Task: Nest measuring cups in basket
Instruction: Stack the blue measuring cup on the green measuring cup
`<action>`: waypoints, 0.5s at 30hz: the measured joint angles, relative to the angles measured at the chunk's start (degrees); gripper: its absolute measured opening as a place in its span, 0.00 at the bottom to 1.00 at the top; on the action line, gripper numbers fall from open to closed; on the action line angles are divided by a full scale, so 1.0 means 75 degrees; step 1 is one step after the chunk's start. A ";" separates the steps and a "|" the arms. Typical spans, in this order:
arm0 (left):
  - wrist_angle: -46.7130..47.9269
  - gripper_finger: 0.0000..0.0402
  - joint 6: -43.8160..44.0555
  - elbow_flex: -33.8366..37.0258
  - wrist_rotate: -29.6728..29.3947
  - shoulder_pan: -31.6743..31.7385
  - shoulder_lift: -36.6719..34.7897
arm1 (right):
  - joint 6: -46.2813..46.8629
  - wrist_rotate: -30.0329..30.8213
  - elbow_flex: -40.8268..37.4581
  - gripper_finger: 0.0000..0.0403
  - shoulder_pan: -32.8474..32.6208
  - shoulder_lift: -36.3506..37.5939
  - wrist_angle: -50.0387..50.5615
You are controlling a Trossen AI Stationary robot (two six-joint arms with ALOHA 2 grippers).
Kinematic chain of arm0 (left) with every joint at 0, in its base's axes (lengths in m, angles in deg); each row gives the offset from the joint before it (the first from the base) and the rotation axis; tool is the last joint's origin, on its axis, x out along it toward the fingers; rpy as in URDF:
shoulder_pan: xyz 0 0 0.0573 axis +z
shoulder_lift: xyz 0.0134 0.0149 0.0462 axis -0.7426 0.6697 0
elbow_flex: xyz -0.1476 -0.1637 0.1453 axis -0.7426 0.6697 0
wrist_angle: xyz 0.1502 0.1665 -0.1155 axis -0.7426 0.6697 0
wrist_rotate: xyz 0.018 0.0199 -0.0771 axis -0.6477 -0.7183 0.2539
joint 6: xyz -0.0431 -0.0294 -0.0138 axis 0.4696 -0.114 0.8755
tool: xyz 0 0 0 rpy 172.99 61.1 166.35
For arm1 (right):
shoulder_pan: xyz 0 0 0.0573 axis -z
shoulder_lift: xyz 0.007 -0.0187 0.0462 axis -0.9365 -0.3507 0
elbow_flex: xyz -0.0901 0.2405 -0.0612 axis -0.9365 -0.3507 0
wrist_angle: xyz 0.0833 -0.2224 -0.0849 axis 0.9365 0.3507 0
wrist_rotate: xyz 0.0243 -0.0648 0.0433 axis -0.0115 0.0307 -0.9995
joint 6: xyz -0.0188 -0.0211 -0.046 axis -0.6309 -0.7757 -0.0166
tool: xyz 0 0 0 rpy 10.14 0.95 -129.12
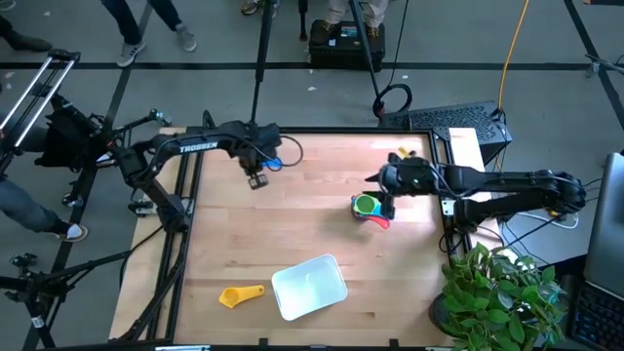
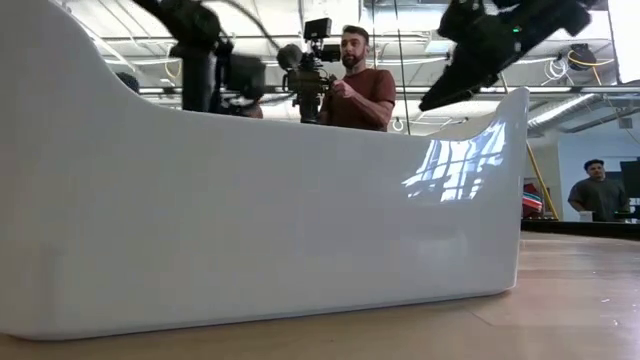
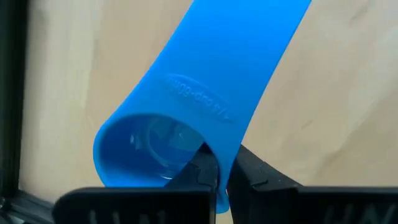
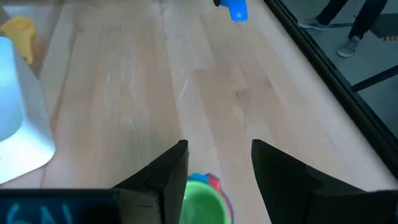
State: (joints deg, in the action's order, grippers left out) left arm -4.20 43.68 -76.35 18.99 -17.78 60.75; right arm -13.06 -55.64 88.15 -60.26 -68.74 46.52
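The basket [image 1: 309, 287] is sitting at the table's [image 1: 312, 224] near edge, a yellow cup [image 1: 240, 294] beside it. The right gripper [image 4: 217, 165] is hovering spread over the green cup [image 1: 367, 205]. The left gripper [image 3: 221, 177] is pinching a blue cup [image 3: 186, 112] by its rim.

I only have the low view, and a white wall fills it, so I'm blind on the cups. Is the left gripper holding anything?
Observer: Yes, the left gripper is shut on the rim of a blue cup, well away from the basket.
Operator: And the right one?
Observer: The right gripper is open, right above a green cup that sits in a red cup.
Operator: Anything in the basket?
Observer: It looks empty. A yellow cup lies just beside it.
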 joint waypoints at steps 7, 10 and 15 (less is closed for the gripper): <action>0.0077 0.02 0.1373 -0.1386 0.0001 -0.1053 0.0045 | -0.0563 -0.0173 0.1357 0.59 0.0433 -0.1744 -0.0350; 0.0055 0.02 0.1605 -0.1674 -0.0050 -0.1302 0.0190 | -0.0612 -0.0173 0.1823 0.66 0.0543 -0.2326 -0.0657; 0.0054 0.02 0.1841 -0.1970 -0.0053 -0.1629 0.0682 | -0.0843 -0.0169 0.2473 0.73 0.0580 -0.3090 -0.0914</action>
State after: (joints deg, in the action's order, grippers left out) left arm -3.80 57.49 -91.13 18.59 -29.99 65.87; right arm -19.38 -56.90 106.69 -55.91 -91.91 39.66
